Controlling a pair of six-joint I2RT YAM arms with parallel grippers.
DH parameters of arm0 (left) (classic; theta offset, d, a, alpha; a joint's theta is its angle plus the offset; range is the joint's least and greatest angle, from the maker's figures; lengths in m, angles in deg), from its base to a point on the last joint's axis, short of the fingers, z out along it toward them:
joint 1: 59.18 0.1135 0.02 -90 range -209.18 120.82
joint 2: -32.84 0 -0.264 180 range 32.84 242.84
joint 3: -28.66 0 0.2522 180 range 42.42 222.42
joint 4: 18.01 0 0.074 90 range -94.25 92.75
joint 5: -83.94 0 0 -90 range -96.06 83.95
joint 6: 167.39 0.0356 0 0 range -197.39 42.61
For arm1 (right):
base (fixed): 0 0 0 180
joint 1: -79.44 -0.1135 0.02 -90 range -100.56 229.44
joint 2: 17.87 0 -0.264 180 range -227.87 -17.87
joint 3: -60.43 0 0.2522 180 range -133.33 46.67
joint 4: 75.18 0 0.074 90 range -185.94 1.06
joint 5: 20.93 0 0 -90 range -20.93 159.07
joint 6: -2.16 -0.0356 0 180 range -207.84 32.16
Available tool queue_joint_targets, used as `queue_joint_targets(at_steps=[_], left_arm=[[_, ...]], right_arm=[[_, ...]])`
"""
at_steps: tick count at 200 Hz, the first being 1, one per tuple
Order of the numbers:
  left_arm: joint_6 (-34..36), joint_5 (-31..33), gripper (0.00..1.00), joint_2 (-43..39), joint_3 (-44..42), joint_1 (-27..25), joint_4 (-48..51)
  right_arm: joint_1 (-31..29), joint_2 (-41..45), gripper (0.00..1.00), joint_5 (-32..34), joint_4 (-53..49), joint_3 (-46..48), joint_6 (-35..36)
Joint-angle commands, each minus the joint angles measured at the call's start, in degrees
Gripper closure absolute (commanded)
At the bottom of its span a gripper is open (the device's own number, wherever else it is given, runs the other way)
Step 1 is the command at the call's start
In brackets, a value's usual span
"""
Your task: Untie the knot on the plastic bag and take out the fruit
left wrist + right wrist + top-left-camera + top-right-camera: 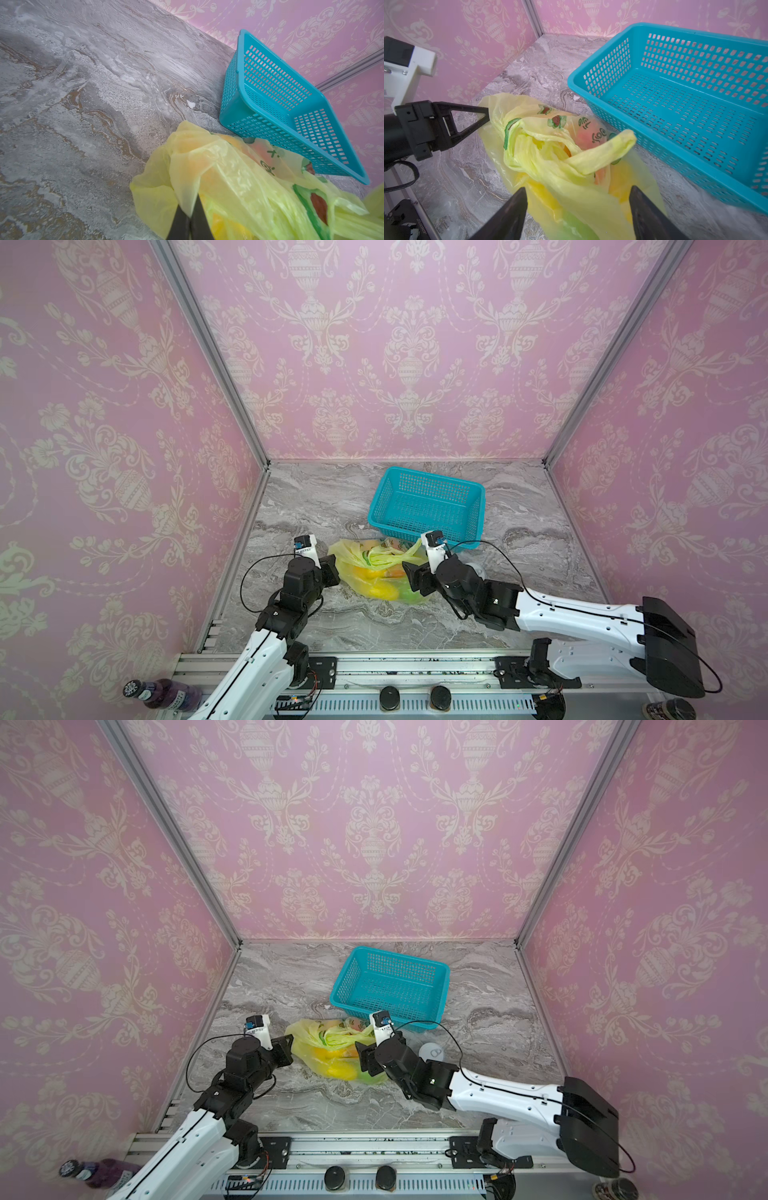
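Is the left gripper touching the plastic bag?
Touching. The left wrist view shows the left gripper shut on a fold of the plastic bag.

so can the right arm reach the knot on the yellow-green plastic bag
Probably yes: the right tool hangs open by the thin yellow-green plastic bag, the twisted handle knot lies uncovered, and the left tool pinches only an edge.

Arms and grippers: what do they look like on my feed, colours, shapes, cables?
The left arm and right arm have white shells with black joints, and a thin black cable loops along each. Each wrist carries a white camera mount with a blue part. The left gripper and right gripper are black with tapering fingers; the left's are open triangular frames.
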Motion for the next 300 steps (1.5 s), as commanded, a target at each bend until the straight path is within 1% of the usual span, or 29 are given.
queue_joint_targets(at_steps=[1, 14, 18, 21, 26, 38, 42, 52, 73, 83, 94, 108, 120, 153, 180, 209, 227, 239, 254, 264, 276, 300], left_arm=[[1.9, -1.0, 0.98, -1.1, -0.1, 0.5, 0.4], [2.0, -1.2, 0.91, -1.6, -0.1, 0.5, 0.6], [2.1, -1.5, 0.86, -1.8, -0.2, 0.5, 0.6], [2.2, -1.5, 0.8, -1.9, -0.2, 0.5, 0.6], [2.5, -1.9, 0.73, -2.3, -0.3, 0.5, 0.5], [3.1, -3.8, 0.64, -3.6, -0.4, 0.4, 0.1], [3.3, -4.7, 0.59, -4.2, -0.5, 0.2, -0.1], [3.7, -6.2, 0.48, -6.2, -0.8, -0.5, -0.3], [4.4, -6.0, 0.24, -10.4, -1.1, -2.5, 0.9], [4.5, -6.5, 0.17, -11.2, -1.2, -3.0, 1.0], [4.5, -8.6, 0.14, -11.0, -1.4, -3.5, -0.1], [4.5, -11.7, 0.12, -9.7, -1.3, -4.4, -2.3], [4.7, -13.0, 0.11, -8.0, -1.0, -5.7, -3.6], [5.3, -11.7, 0.13, -4.4, 0.5, -9.8, -4.1], [5.2, -10.6, 0.15, -2.5, 2.7, -12.6, -1.2], [4.7, -7.9, 0.15, -6.0, 4.1, -14.2, 4.7], [3.7, -6.9, 0.15, -10.3, 4.8, -14.8, 8.4], [2.1, -7.5, 0.15, -13.4, 4.1, -15.2, 7.5], [0.5, -11.2, 0.14, -14.6, 2.7, -15.6, 3.5], [0.0, -12.3, 0.14, -13.2, 2.8, -16.0, 2.3], [0.1, -11.6, 0.14, -9.6, 3.0, -16.6, 0.9], [1.5, -9.3, 0.15, 1.8, 5.4, -18.4, -0.6]], right_arm=[[-0.3, -5.6, 0.35, -1.6, -5.2, -4.8, 1.4], [-0.5, -7.6, 0.57, -0.5, -6.4, -6.0, 1.0], [-0.5, -7.9, 0.63, -0.2, -6.4, -6.1, 0.8], [-0.5, -8.1, 0.68, 0.1, -6.4, -6.0, 0.6], [-0.5, -8.1, 0.75, 0.5, -6.3, -5.7, 0.4], [-0.5, -7.5, 0.88, 1.0, -5.4, -4.7, -0.2], [-0.5, -7.2, 0.91, 1.2, -5.1, -4.2, -0.2], [-0.5, -6.1, 0.95, 1.6, -4.2, -3.0, -0.7], [-0.4, -3.5, 1.0, 3.8, -3.2, -0.6, -1.5], [-0.3, -2.3, 1.0, 4.4, -2.6, 0.6, -1.7], [-0.3, -1.1, 1.0, 4.3, -1.5, 1.8, -1.7], [-0.3, -0.4, 1.0, 4.0, -0.8, 2.4, -1.5], [-0.3, -0.3, 1.0, 3.9, -0.9, 2.5, -1.5], [-0.3, -0.6, 1.0, 4.3, -1.2, 2.2, -1.6], [-0.2, -1.7, 1.0, 4.6, -0.9, 1.7, -1.5], [-0.1, -2.7, 1.0, 5.3, -1.1, 0.7, -1.4], [0.1, -3.3, 1.0, 5.6, -0.9, 0.2, -1.4], [0.2, -3.8, 1.0, 5.7, -0.8, -0.1, -1.4], [0.3, -4.1, 1.0, 5.7, -0.5, -0.4, -1.3], [0.3, -4.2, 1.0, 5.7, -0.2, -0.7, -1.3], [0.3, -4.2, 1.0, 5.5, 0.0, -0.9, -1.1], [0.3, -4.2, 1.0, 5.2, 0.3, -1.1, -0.9]])
